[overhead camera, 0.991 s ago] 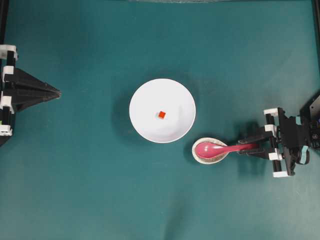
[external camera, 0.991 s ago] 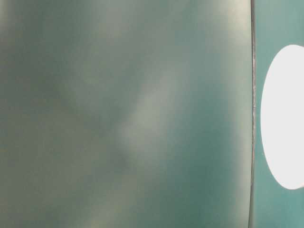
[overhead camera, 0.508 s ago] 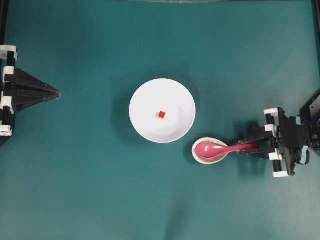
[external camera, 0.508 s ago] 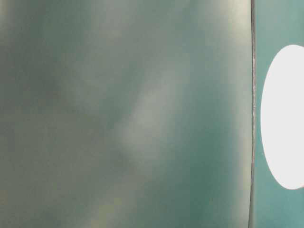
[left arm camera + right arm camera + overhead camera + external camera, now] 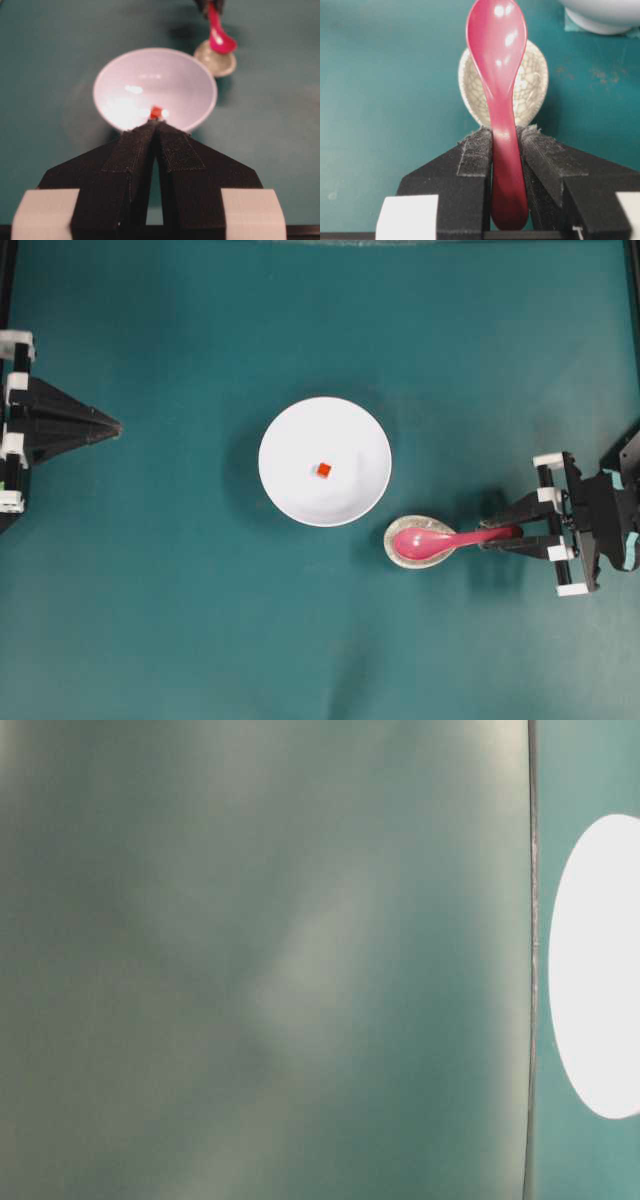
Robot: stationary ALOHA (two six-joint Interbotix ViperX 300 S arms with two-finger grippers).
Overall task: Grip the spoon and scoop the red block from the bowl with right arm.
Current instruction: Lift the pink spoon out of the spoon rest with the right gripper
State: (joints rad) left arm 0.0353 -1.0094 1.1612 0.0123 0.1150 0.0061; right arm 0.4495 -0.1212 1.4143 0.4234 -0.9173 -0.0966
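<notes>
Pink-red and glossy, the spoon [image 5: 496,65] is sitting clamped by its handle in my right gripper [image 5: 505,150], both padded fingers [image 5: 476,150] pressing its sides so the scoop is pointing away from me over the small speckled dish [image 5: 532,85]. I am gripping far back on the handle, I judge, so the whole scoop is staying free to dip. The red block [image 5: 323,469] is lying near the middle of the white bowl [image 5: 290,430], which is standing on the green worktop [image 5: 160,600] just beside the dish, between my two grippers. My left gripper [image 5: 156,131] is waiting well apart, its fingers nearly together and holding nothing, keeping out of the way.
</notes>
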